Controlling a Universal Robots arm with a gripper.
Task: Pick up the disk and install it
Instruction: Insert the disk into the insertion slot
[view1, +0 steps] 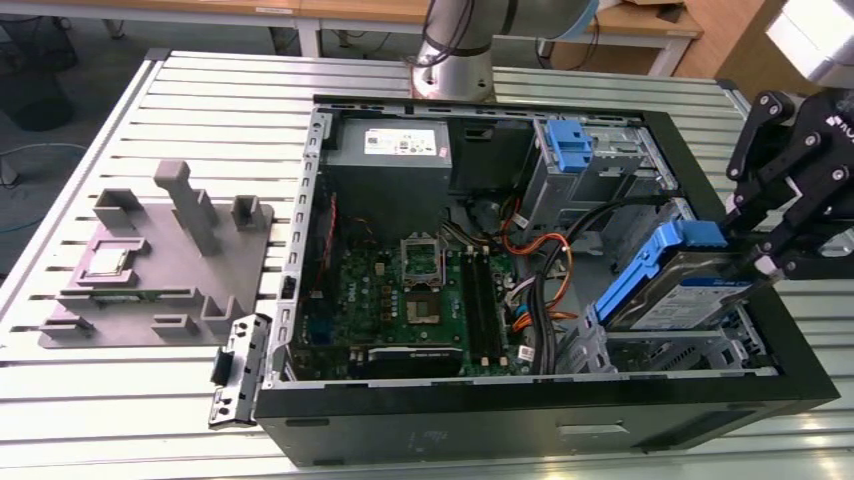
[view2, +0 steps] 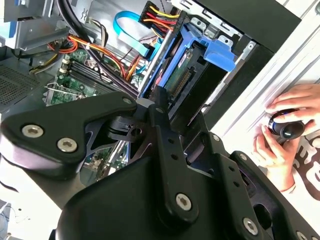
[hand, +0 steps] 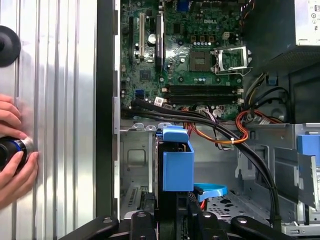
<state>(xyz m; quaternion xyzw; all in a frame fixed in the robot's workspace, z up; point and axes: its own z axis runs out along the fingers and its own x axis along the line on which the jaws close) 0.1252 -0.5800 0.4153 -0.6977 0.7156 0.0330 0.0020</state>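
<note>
Grips the disk (view1: 683, 290), tilted inside the open case (view1: 534, 402), with the hand (view1: 765, 262) clamped on its end.

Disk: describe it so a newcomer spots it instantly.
Open black case, on the exterior view's right. There a silver slab, the disk, sits tilted in the gripper. Blue rails mark it; the power supply is a grey box.

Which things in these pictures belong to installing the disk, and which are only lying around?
Job in hand:
- the disk, tilted inside the computer case
- the gripper, closed on the disk's end

Lying about:
- grey plastic fixture on the table
- power-supply box
- motherboard
- a person's hands beside the case
</note>
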